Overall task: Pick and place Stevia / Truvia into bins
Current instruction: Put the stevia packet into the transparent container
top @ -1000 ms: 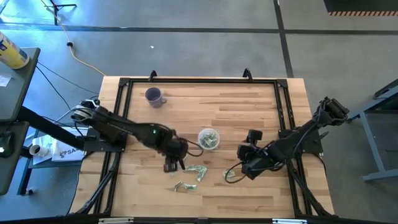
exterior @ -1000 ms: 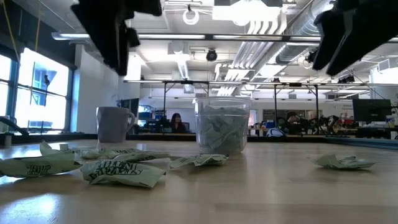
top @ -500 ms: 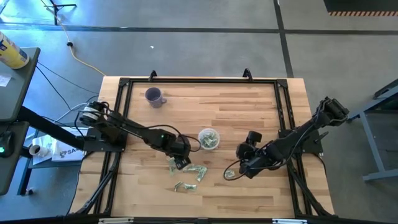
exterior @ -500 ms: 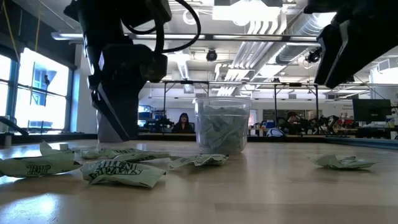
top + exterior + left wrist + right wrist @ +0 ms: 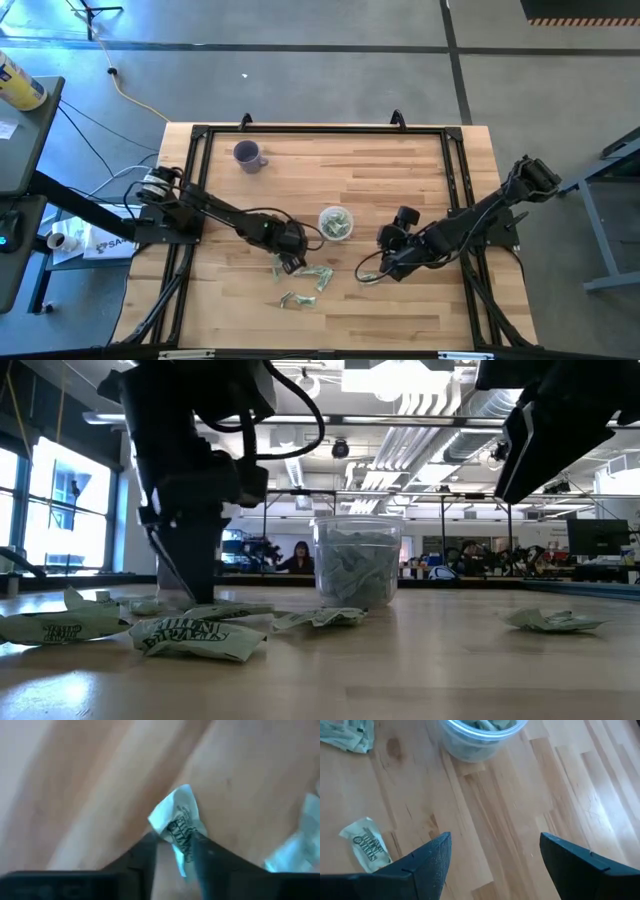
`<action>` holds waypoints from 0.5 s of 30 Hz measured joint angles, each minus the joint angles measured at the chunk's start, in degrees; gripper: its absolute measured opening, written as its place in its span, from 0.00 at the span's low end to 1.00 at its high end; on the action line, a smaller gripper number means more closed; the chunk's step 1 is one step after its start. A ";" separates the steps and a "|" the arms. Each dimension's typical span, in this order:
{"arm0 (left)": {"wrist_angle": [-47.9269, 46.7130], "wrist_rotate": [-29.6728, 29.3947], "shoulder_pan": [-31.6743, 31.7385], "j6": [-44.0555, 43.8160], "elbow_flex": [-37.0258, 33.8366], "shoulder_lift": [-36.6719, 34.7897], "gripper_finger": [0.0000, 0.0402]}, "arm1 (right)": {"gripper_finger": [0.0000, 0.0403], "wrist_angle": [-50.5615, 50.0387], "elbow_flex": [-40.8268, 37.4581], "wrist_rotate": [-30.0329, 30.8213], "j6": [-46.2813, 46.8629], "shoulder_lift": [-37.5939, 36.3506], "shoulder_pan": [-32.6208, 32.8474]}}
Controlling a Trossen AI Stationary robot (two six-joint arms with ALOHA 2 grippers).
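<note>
Sachets [image 5: 300, 285] lie scattered on the wooden table [image 5: 400, 170] in the high view, pale green and white, crumpled, in a loose cluster near the table's front edge. Just behind them stands the cup [image 5: 336, 222], round and clear, already holding a heap of green-white packets. The left gripper [image 5: 286, 262] is down at the far side of the cluster, on one sachet. The right gripper [image 5: 385, 266] hangs over the table to the cup's right, with one stray sachet [image 5: 371, 277] just beside it. A purple mug [image 5: 247, 155] sits well apart at the far left.

From the low view the sachets [image 5: 195, 637] show dark printed lettering on wrinkled pale green paper. The cup [image 5: 357, 563] stands behind them, packed about full. The left gripper [image 5: 185, 575] reaches down to the tabletop among them; the right gripper [image 5: 550, 430] is raised above a lone sachet [image 5: 552, 621].

In the left wrist view the two fingers [image 5: 145, 855] pinch a sachet [image 5: 180, 825] between their tips, its white corner sticking up, black print on its face.

In the right wrist view the fingers [image 5: 430, 860] are spread wide with bare wood between them; a sachet [image 5: 365, 847] lies beside one, the cup [image 5: 480, 737] farther on.
</note>
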 joint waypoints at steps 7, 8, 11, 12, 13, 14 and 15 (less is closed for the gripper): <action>1.30 -3.23 5.66 9.11 -0.02 -0.02 0.05 | 0.73 0.16 0.00 3.46 1.30 -0.01 -1.14; 0.78 -3.23 6.78 10.01 0.09 -0.39 0.05 | 0.73 0.16 0.00 3.60 1.87 -0.08 -1.57; -0.30 -2.98 9.93 14.43 1.43 -2.18 0.07 | 0.73 0.77 0.00 5.05 4.74 -1.25 -2.37; -0.24 -2.17 10.99 16.02 2.24 -3.22 0.08 | 0.73 0.69 0.09 6.06 5.65 -1.77 -2.59; -0.75 -1.05 12.00 17.28 3.13 -4.44 0.08 | 0.73 0.56 0.26 7.26 6.51 -2.34 -2.70; -1.12 -0.30 12.92 18.53 4.10 -5.56 0.07 | 0.73 0.55 0.44 8.50 7.30 -3.03 -2.98; -1.12 0.77 13.79 19.79 5.14 -6.61 0.06 | 0.73 0.58 0.59 9.35 7.92 -3.78 -3.28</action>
